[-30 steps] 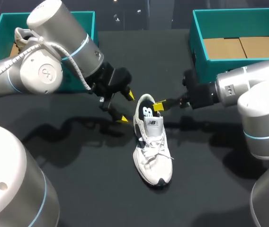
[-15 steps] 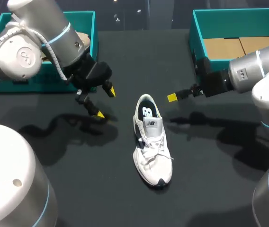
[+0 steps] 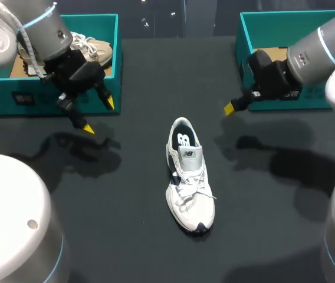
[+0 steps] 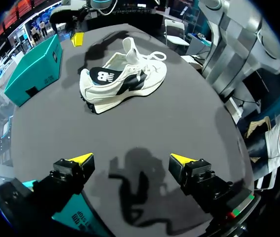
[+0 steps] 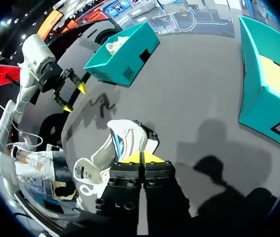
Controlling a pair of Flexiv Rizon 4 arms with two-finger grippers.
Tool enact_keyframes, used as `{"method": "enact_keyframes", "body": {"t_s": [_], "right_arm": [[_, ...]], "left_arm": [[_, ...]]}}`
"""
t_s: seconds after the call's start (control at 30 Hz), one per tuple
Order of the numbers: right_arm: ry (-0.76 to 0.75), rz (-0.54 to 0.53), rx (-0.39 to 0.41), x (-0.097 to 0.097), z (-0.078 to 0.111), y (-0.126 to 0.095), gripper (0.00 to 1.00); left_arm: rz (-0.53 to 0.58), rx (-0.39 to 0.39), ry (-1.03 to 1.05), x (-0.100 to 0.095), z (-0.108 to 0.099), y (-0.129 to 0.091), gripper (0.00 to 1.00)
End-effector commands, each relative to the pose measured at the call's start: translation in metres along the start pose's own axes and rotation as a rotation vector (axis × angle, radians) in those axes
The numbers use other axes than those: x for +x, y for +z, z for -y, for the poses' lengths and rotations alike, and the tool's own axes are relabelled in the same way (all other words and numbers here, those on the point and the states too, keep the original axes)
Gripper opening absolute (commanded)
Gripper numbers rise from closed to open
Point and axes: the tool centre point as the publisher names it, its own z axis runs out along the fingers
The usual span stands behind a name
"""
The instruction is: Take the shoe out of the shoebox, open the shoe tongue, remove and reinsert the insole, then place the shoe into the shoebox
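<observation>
A white sneaker (image 3: pixel 190 180) with a dark insole lies on the black table, toe toward the front edge. My left gripper (image 3: pixel 98 116) hangs open well to its left, just in front of the left teal shoebox (image 3: pixel 14 97). In the left wrist view the sneaker (image 4: pixel 125 79) sits upright ahead of the wide-apart fingers of the left gripper (image 4: pixel 131 160). My right gripper (image 3: pixel 230 109) is shut on nothing, up and right of the shoe by the right teal shoebox (image 3: pixel 242 41). From the right wrist the sneaker (image 5: pixel 125 138) shows just past the right gripper (image 5: pixel 141 157).
The left shoebox holds a beige shoe (image 3: pixel 91 44). The right shoebox (image 5: pixel 263 103) shows only its cardboard floor (image 3: pixel 300 58). Open black table surrounds the sneaker. The left shoebox (image 5: pixel 122 54) and left gripper (image 5: pixel 74 98) appear far off in the right wrist view.
Both arms drew back from the shoe's opening, the left toward the left shoebox, the right toward the right shoebox. The right gripper's fingers closed together. The shoe stayed put.
</observation>
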Motion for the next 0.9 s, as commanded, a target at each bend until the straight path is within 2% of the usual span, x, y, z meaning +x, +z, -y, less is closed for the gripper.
{"method": "enact_keyframes", "body": {"t_s": [0.03, 0.23, 0.43, 0.67, 0.73, 0.9], "right_arm": [[0.024, 0.143, 0.127, 0.008, 0.000, -0.008, 0.00], [0.024, 0.143, 0.127, 0.008, 0.000, -0.008, 0.00], [0.085, 0.249, 0.098, 0.036, 0.003, 0.018, 0.00], [0.114, 0.383, 0.078, 0.068, 0.000, 0.029, 0.00], [0.154, 0.432, 0.079, 0.071, -0.001, 0.031, 0.00], [0.154, 0.432, 0.079, 0.071, -0.001, 0.031, 0.00]], "left_arm": [[0.001, -0.003, 0.001, 0.001, 0.001, 0.000, 1.00], [0.001, -0.003, 0.001, 0.001, 0.001, 0.000, 1.00], [-0.058, -0.061, 0.183, -0.005, -0.028, -0.026, 1.00], [-0.129, -0.029, 0.319, -0.015, -0.061, -0.058, 1.00], [-0.129, -0.029, 0.319, -0.015, -0.061, -0.058, 1.00], [-0.129, -0.029, 0.319, -0.015, -0.061, -0.058, 1.00]]}}
